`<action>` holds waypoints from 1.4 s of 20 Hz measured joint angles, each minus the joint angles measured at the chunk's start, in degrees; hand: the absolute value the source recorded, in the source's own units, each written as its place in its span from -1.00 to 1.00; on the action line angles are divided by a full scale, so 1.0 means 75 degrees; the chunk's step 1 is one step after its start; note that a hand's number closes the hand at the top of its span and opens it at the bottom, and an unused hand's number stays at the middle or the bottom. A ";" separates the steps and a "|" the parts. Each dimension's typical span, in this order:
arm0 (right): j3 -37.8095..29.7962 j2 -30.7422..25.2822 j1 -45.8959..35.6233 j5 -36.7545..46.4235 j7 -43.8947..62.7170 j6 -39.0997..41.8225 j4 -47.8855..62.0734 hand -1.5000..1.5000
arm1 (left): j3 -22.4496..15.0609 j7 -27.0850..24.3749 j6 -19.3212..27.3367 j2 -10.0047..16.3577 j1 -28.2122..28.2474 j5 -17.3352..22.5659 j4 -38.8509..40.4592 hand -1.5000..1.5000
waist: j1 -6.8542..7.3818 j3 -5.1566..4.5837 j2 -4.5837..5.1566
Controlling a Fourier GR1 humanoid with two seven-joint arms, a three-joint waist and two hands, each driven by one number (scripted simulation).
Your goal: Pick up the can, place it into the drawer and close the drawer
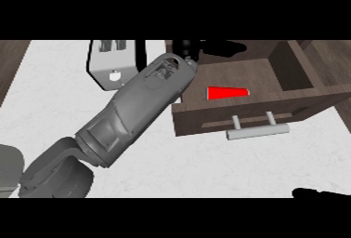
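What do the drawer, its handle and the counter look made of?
The drawer looks like dark brown wood, matte, with faint grain streaks. Its handle looks like pale grey metal, a smooth bar on two posts, though painted plastic is possible. The counter looks like white stone, with faint grey veining.

The left forearm [137, 107] reaches diagonally from the counter's near left corner toward its far edge. It ends in the left hand [218, 47], which is partly cut off there. Only a dark sliver of the right hand [321, 193] shows, at the near right corner.
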 measured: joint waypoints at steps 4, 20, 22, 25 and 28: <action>0.0297 -0.0176 -0.0089 0.0687 -0.0122 0.0010 -0.0115 -1.00 | 0.0043 -0.0107 0.0086 0.0000 -0.0066 0.0261 -0.0174 -1.00 | 0.0107 -0.0001 -0.0031; 0.2017 -0.0752 -0.0825 0.5384 -0.0690 -0.1019 0.1803 -1.00 | 0.0172 0.0124 0.0227 0.0034 -0.0526 0.0400 -0.0275 -1.00 | 0.0803 -0.0007 -0.0163; 0.2169 -0.0740 -0.1050 0.5886 -0.0647 -0.1201 0.2332 -1.00 | 0.0193 0.0125 0.0227 0.0026 -0.0415 0.0328 -0.0335 -1.00 | 0.0873 -0.0008 -0.0177; 0.2355 -0.0534 -0.1278 0.6506 -0.0701 -0.1763 0.3203 -1.00 | 0.0233 0.0302 0.0198 0.0223 -0.0346 0.0205 -0.0508 -1.00 | 0.0948 -0.0007 -0.0201; 0.2408 -0.0229 -0.1522 0.6863 -0.0795 -0.2418 0.4077 -1.00 | 0.0174 0.0599 0.0213 0.0474 -0.0213 0.0035 -0.0869 -1.00 | 0.1025 -0.0006 -0.0227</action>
